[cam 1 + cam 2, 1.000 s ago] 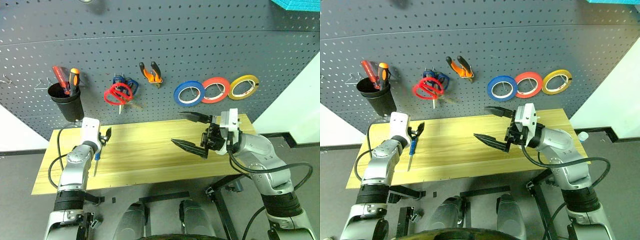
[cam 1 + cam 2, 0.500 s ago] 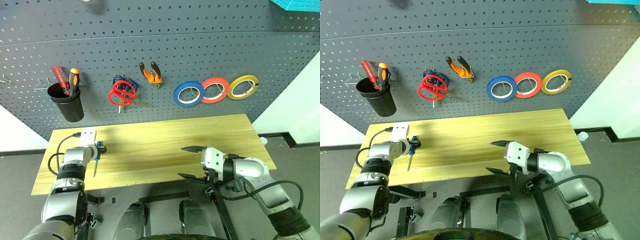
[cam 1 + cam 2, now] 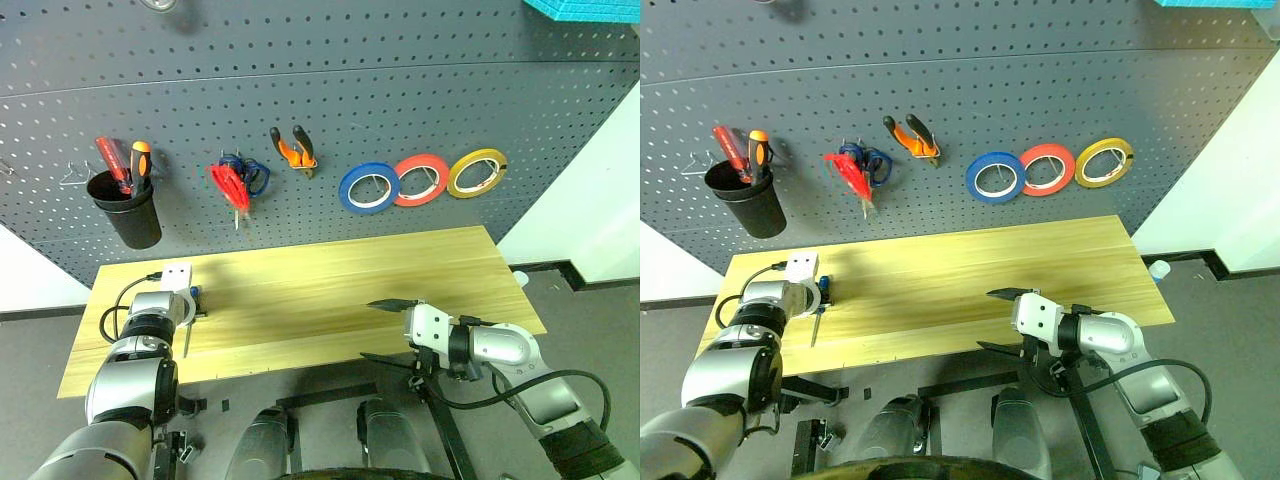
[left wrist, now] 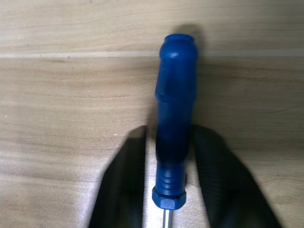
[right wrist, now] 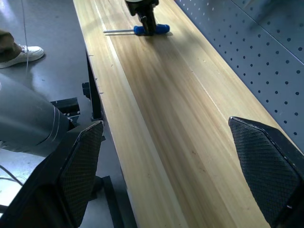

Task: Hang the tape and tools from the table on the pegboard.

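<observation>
Table [image 3: 330, 290] of light wood below grey pegboard [image 3: 350, 90], left pincer [image 4: 171, 156] clamping screwdriver [image 4: 173, 118], right pincer [image 3: 392, 330] spread wide

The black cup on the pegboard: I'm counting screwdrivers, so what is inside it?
Two handles stick out of the black cup on the pegboard: a red screwdriver and an orange-and-black screwdriver. Their shafts and anything lower down are hidden by the cup's wall.

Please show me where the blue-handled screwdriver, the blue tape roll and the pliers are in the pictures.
Blue-handled screwdriver [image 4: 175, 118]: left wrist view, middle of its blue handle.
Blue tape roll [image 3: 352, 199]: left eye view, lower left of the blue ring on the pegboard.
Pliers [image 3: 290, 154]: left eye view, orange part of the handles.
</observation>
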